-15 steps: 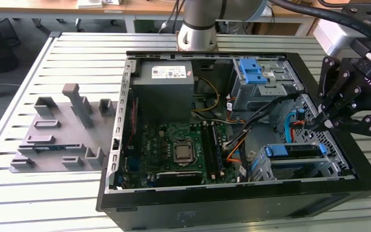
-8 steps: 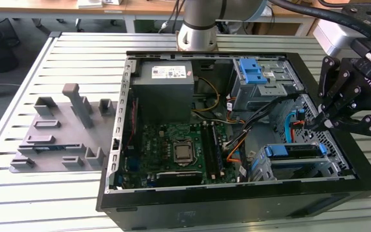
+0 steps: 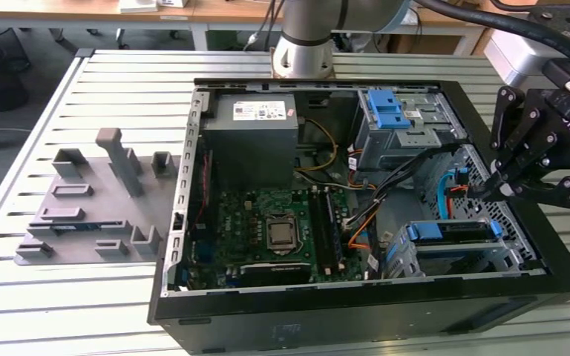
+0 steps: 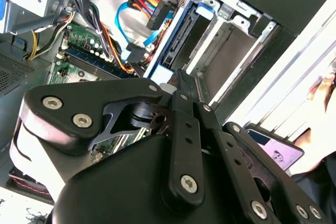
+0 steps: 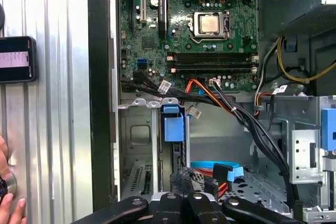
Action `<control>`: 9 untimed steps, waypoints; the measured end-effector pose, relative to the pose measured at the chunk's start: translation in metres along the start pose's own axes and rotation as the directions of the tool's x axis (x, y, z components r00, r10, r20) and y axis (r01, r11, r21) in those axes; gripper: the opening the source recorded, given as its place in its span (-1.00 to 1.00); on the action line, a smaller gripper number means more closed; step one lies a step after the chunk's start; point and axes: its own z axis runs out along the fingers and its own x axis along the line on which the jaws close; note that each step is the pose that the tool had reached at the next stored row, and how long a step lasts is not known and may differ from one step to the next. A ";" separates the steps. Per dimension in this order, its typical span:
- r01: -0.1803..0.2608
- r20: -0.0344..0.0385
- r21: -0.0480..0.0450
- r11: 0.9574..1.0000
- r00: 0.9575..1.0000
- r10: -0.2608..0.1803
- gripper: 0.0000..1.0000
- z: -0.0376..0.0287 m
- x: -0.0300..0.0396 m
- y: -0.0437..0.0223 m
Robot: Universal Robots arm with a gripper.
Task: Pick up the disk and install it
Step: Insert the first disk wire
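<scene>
The disk (image 3: 450,232) lies in the lower drive bay of the open computer case (image 3: 364,300), its silver body held in a blue carrier. In the first wrist view the carrier's blue tab (image 5: 173,124) sticks out of that bay. The second wrist view shows the disk (image 4: 179,32) edge-on in the bay. My gripper (image 3: 495,190) hangs over the case at the exterior view's right, above the orange and blue cables between the two drive bays. Its fingers (image 5: 181,203) are shut together with nothing between them, a short way from the disk.
A grey power supply box (image 3: 250,141) and the green motherboard (image 3: 270,222) fill the case's left half in the exterior view. An upper drive cage carries a bare blue bracket (image 3: 394,111). A grey holder fixture (image 3: 87,215) stands on the table. A phone (image 5: 16,59) and a person's hand (image 5: 8,203) are beside the case.
</scene>
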 end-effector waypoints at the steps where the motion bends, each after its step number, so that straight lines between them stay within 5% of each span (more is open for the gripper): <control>1: 0.000 0.000 0.000 1.000 1.000 0.000 -0.79 0.0000 -0.0002 -0.0017; 9: 0.000 0.000 0.000 1.000 1.000 0.000 -0.79 0.0013 -0.0070 -0.0093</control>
